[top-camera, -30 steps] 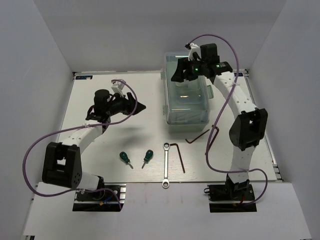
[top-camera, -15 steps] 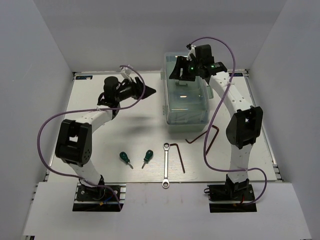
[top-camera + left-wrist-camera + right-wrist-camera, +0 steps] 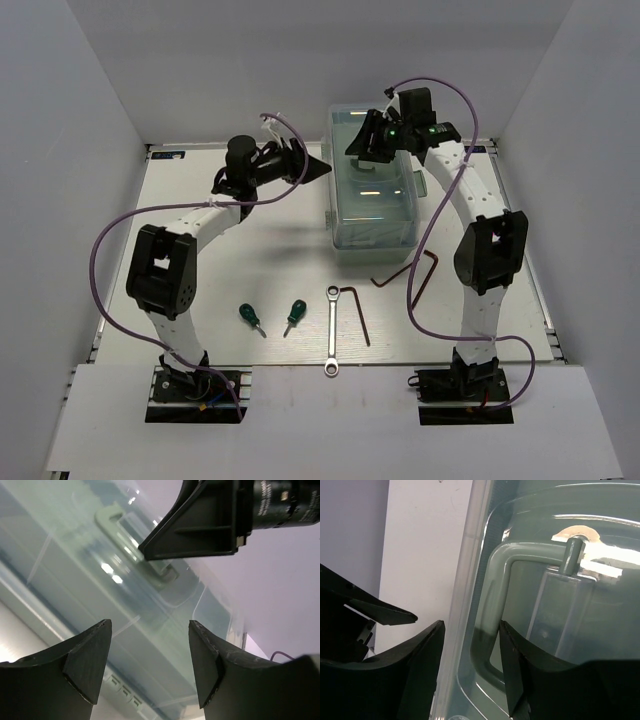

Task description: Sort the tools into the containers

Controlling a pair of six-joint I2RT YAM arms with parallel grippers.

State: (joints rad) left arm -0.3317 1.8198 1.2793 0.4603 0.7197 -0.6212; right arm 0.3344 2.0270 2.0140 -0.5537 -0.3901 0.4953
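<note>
The pale green toolbox point(image 3: 373, 195) stands closed at the back centre, its translucent lid point(image 3: 90, 585) down and its handle point(image 3: 496, 580) lying on top. My right gripper point(image 3: 366, 146) is open over the lid's far end; in the right wrist view point(image 3: 472, 670) its jaws straddle one side bar of the handle. My left gripper point(image 3: 322, 172) is open and empty just left of the toolbox, facing its side point(image 3: 150, 665). Two green-handled screwdrivers point(image 3: 249, 318) point(image 3: 294, 314), a silver wrench point(image 3: 331, 328) and three dark hex keys point(image 3: 358, 312) point(image 3: 400, 272) lie on the table in front.
White walls close the table point(image 3: 200, 290) on three sides. The right arm's purple cable point(image 3: 425, 280) hangs near the hex key by the toolbox's front. My right gripper's finger point(image 3: 200, 525) shows in the left wrist view, close over the handle.
My left arm has swung right and back, bringing its gripper up to the toolbox's left side. My right gripper has shifted slightly over the lid's far end. The tools have not moved.
</note>
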